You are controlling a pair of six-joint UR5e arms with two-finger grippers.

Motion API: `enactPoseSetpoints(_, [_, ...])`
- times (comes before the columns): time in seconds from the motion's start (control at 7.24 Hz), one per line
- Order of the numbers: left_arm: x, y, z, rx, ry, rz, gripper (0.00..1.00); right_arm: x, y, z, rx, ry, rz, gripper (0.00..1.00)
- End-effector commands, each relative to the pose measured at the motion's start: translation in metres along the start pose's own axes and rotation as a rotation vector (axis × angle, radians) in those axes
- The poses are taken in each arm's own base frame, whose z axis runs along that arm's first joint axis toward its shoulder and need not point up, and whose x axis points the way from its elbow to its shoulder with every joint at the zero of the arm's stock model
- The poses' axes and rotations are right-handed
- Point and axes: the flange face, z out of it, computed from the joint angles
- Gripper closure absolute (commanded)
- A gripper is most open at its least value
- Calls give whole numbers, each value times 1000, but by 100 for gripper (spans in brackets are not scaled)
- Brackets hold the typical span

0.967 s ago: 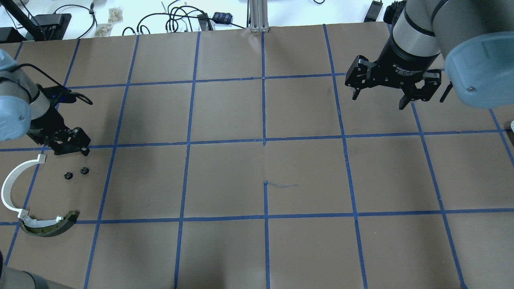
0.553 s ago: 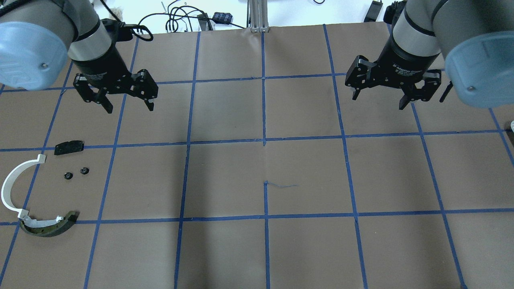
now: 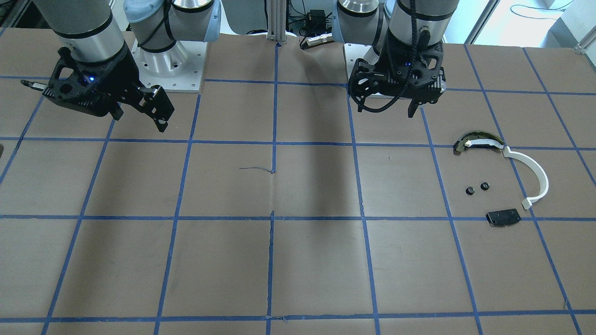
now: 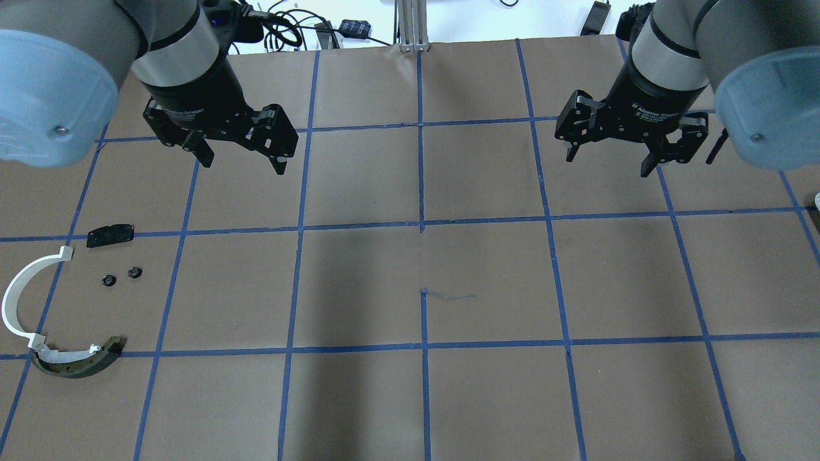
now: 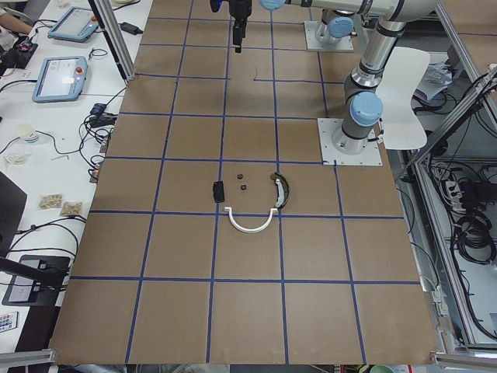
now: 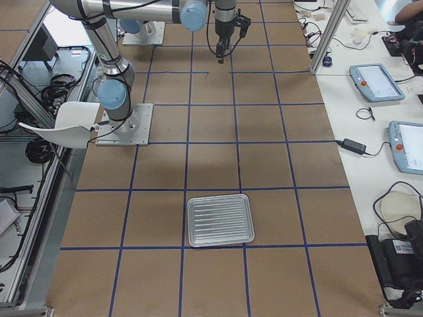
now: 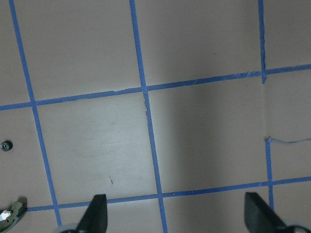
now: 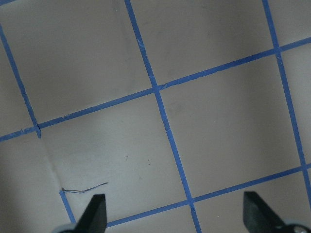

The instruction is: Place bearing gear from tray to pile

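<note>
Two bearing gears [image 4: 134, 273] lie side by side, not touching, in the pile [image 4: 109, 280], just outside the open side of the white curved strip [image 4: 6, 304]. The black plate [image 4: 111, 235] lies near that strip's far end, and the dark arc-shaped piece [image 4: 73, 368] meets its near end. The left gripper [image 4: 243, 164], down at the plate a second ago, has lifted well clear of the strip, jaws wide and empty. The right gripper [image 4: 607, 164] hangs far off, jaws also wide and empty. The tray [image 6: 220, 220] shows bare ribs. The transfer is likely finished.
</note>
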Motion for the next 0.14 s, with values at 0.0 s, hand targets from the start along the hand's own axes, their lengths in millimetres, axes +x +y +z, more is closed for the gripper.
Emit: enactPoseSetpoints(0.0, [-28, 6, 5, -63, 16, -36, 0, -1, 1, 0, -2, 3, -6, 0])
